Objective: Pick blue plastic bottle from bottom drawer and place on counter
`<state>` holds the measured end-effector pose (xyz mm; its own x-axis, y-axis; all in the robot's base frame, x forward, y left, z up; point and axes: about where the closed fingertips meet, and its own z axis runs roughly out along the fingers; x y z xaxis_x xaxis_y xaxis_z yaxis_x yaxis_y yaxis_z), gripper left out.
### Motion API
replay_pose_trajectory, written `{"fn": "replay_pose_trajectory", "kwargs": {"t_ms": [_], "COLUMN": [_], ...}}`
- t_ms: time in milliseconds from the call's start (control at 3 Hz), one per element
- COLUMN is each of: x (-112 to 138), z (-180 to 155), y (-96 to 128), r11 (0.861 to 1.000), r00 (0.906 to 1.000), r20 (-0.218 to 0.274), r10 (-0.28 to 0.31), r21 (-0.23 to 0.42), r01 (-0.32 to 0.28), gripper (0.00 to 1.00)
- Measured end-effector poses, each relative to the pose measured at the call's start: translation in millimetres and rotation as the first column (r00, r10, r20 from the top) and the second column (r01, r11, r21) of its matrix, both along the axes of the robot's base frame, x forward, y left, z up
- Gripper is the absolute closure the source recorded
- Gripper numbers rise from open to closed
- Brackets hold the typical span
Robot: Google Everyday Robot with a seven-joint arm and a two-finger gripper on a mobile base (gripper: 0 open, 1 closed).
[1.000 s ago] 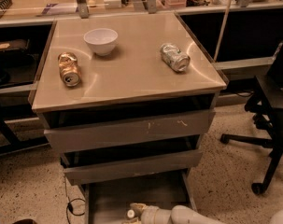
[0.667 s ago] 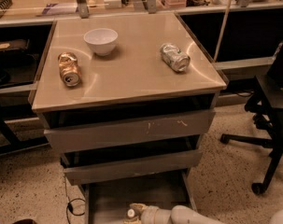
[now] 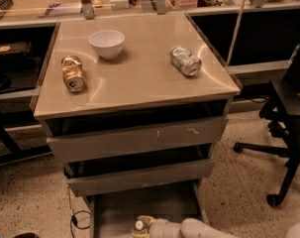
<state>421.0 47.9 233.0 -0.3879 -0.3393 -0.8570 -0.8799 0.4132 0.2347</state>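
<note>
Claw (image 3: 147,225) low at frame bottom, over bottom drawer (image 3: 139,202), right beside blue plastic bottle (image 3: 138,226) — only its white cap shows. Claw opening: shut. Table (image 3: 139,83) carries bowl (image 3: 107,42), gold can (image 3: 73,73), silver can (image 3: 185,60).

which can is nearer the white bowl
The gold can, left of the bowl; the silver can lies farther right. The gripper is down at the bottom drawer.

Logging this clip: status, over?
Hand low in bottom drawer, at blue plastic bottle. Counter holds bowl, gold can, silver can.
</note>
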Motion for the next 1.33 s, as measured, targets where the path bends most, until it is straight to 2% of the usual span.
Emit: {"fn": "replay_pose_trajectory", "kwargs": {"t_ms": [333,667,1333], "x": [-5,-7,1], "z": [7,36,104], "y": [-1,-2,-5], "r11": [1.0,0.999,0.999], "r00": [0.9999,0.9989,0.9993], "r20": [-0.012,-0.036,-0.022], "r10": [-0.011,-0.03,-0.03], "r21": [0.005,0.009,-0.03], "r01": [0.011,0.031,0.03], "gripper": [1.0,1.0,1.0]}}
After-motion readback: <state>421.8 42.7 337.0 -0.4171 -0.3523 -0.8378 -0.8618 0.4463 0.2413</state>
